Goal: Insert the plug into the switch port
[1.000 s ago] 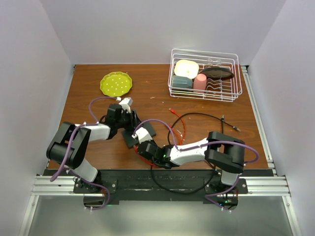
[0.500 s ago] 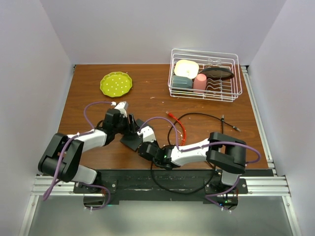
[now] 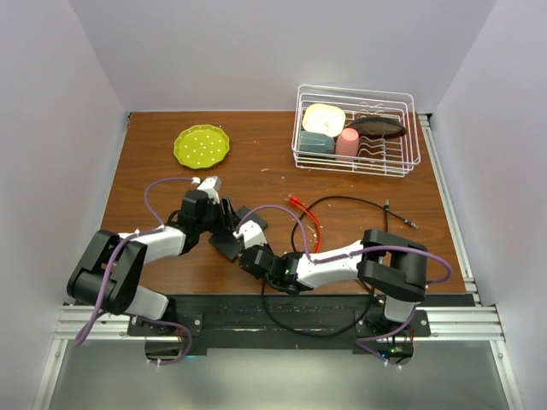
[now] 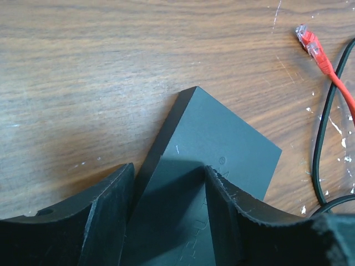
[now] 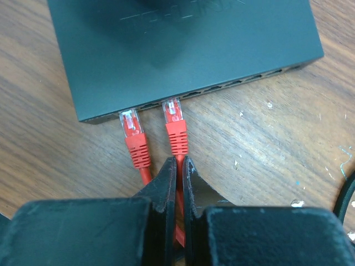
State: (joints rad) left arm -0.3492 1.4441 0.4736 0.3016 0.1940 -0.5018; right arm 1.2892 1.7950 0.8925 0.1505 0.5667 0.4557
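While both arms are reaching inward over the wooden table point(image 3: 265, 162) in the overhead view, the left gripper point(image 3: 226, 217) and the right gripper point(image 3: 249, 241) are meeting at the black switch point(image 3: 226, 247), which is lying left of centre; a red cable point(image 3: 309, 220) and a black cable point(image 3: 359, 202) are trailing off to its right, with a yellow-green plate point(image 3: 202, 145) and a dish rack point(image 3: 357, 130) sitting well apart at the far side; from the left wrist, the left gripper point(image 4: 169, 177) is standing with its jaws spread, the switch point(image 4: 222, 138) running between them, one finger point(image 4: 105, 216) sitting just beside its side wall and the other lying over its top, though whether they are pressing on it cannot be told; a loose red plug end point(image 4: 308, 43) is lying on the wood nearby; from the right wrist, the right gripper point(image 5: 178, 162) is pinching the red cable point(image 5: 178, 230), fingers pressed together just behind the plug point(image 5: 175, 119), whose clear tip is sitting at the row of switch ports point(image 5: 233, 84) along the near edge of the switch point(image 5: 183, 44); a second red plug point(image 5: 133, 133) is sitting at the neighbouring port to its left, and how deep either is seated cannot be told.
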